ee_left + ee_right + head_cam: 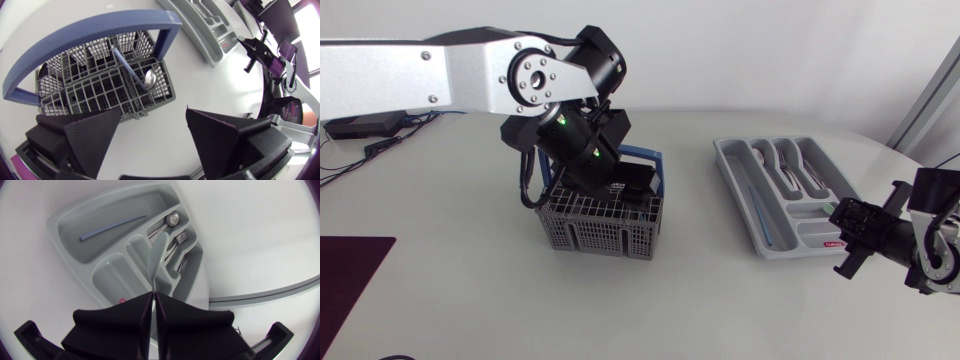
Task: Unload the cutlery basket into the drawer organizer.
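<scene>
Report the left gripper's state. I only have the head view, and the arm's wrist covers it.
Observer: The left gripper is open and holds nothing; the cutlery basket lies just ahead of it.
Operator: Count what's left in that basket.
Observer: I see one item, a blue-handled spoon leaning in a corner compartment.
Operator: Check the right gripper.
Observer: The right gripper is shut on a flat, pale green piece of cutlery that sticks out ahead of it, over the drawer organizer.
</scene>
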Available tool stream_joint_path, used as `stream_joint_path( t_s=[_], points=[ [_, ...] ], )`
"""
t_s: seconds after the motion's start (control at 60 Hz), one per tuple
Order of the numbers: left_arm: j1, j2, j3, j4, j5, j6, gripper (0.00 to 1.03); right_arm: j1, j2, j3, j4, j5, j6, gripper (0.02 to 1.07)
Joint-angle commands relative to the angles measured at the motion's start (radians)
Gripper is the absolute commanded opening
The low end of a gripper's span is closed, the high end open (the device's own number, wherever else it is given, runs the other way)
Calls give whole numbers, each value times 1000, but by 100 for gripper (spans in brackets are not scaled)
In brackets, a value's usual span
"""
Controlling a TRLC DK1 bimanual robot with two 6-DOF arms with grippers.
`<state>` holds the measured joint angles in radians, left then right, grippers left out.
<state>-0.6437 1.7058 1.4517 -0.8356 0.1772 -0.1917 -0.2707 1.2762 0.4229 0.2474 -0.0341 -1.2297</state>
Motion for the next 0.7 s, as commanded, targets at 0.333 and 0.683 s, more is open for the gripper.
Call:
stream_joint_path(
  t_s=[0.333, 0.683],
  points=[
    [9, -6, -17, 0, -4, -37, 96, -7, 206, -13, 190, 134, -119, 12],
    [6, -11, -7, -3, -4, -43, 96, 30, 195, -72, 213, 143, -125, 74]
  ],
)
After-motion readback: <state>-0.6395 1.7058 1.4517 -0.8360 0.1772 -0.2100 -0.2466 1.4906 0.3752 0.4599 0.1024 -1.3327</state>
